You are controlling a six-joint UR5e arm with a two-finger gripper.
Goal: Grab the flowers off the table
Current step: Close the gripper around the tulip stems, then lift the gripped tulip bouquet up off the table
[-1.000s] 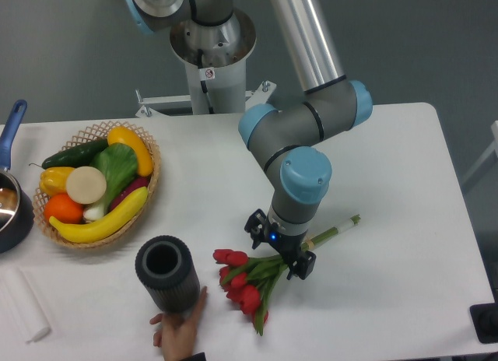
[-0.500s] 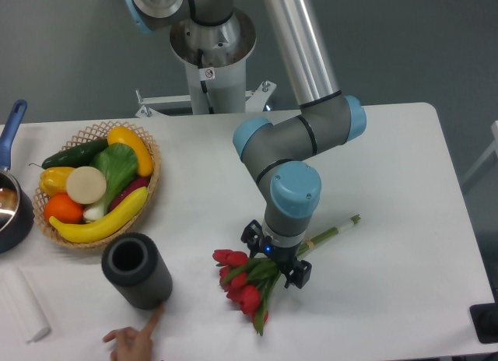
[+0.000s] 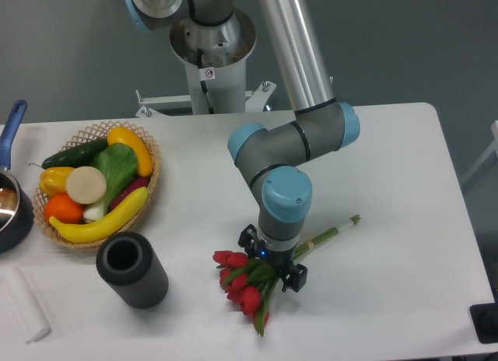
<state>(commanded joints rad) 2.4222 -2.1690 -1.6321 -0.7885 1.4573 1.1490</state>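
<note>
Flowers: the flowers [image 3: 247,286] lie flat on the table [image 3: 389,166], toward its 6 o'clock edge; red heads point to 7 o'clock, and the green stems run out to 2 o'clock past a pale band.
Gripper: the gripper [image 3: 271,262] is down over the leafy middle of the bunch, one dark finger at 10 o'clock and the other at 4 o'clock of the stems.
Jaw state: the fingers sit on either side of the bunch, open and only straddling it, not clamped.
Arm: grey and blue joints fold at 12 o'clock of the gripper.
Basket: a wicker basket [image 3: 152,185] at 9 o'clock of the table holds a banana, an orange, a cucumber and other produce.
Cylinder: a dark ribbed cylinder [image 3: 132,269] stands upright at 9 o'clock of the flowers, well apart from them.
Pan: a blue-handled pan [image 3: 11,198] at the far 9 o'clock edge.
</note>
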